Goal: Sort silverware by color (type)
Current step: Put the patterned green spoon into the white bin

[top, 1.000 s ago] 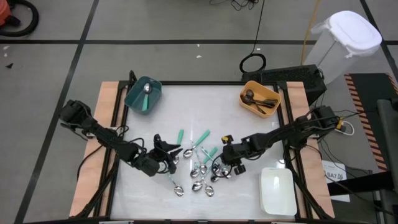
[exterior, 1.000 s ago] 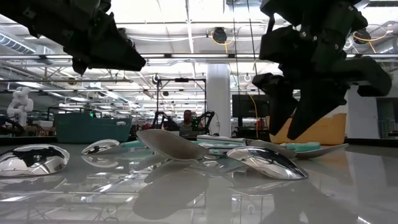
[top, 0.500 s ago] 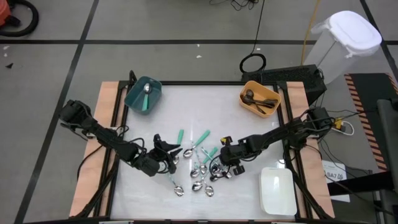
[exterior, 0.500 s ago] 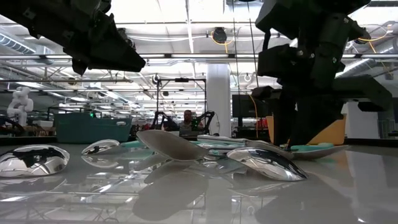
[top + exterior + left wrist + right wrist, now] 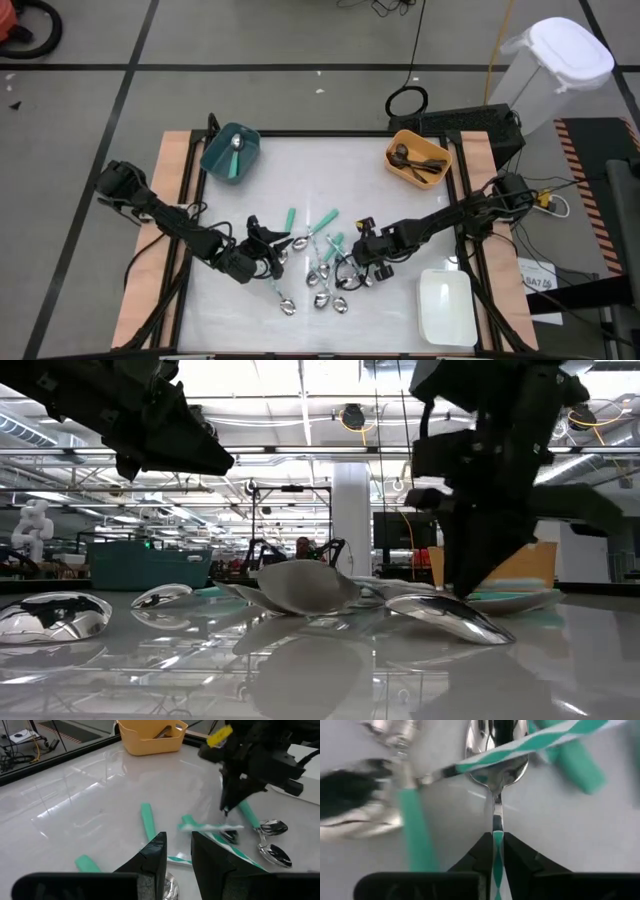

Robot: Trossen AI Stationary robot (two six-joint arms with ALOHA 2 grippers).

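Observation:
The silverware (image 5: pixel 322 272) lies in a loose pile at the table's middle: shiny silver spoons, and spoons with plain teal (image 5: pixel 147 820) or teal-and-white striped handles. My right gripper (image 5: pixel 352 263) stands at the pile's right side, pointing steeply down, shut on a striped-handled spoon (image 5: pixel 496 780). My left gripper (image 5: pixel 272 244) hovers above the table just left of the pile. Its fingers (image 5: pixel 152 857) stand a narrow gap apart with nothing between them. My right gripper pinches the spoon's striped teal-and-white handle (image 5: pixel 496 838) between its two fingers (image 5: pixel 482 851). It comes from above, slanting from the table's right. The handle runs out lengthwise past the fingertips. The bowl (image 5: pixel 496 755) lies down among the other spoons, under another striped handle that crosses it.
A teal bin (image 5: pixel 231 153) holding one spoon stands at the far left. An orange bin (image 5: pixel 418 158) with dark utensils stands at the far right, and a white bin (image 5: pixel 446 306) at the near right. Bare tabletop lies between the pile and the bins.
My right gripper has tipped further down, sunk onto the pile's right side and shut on the striped handle. It has barely moved sideways. The spoons near it have been nudged, and one silver bowl has shifted and tipped.

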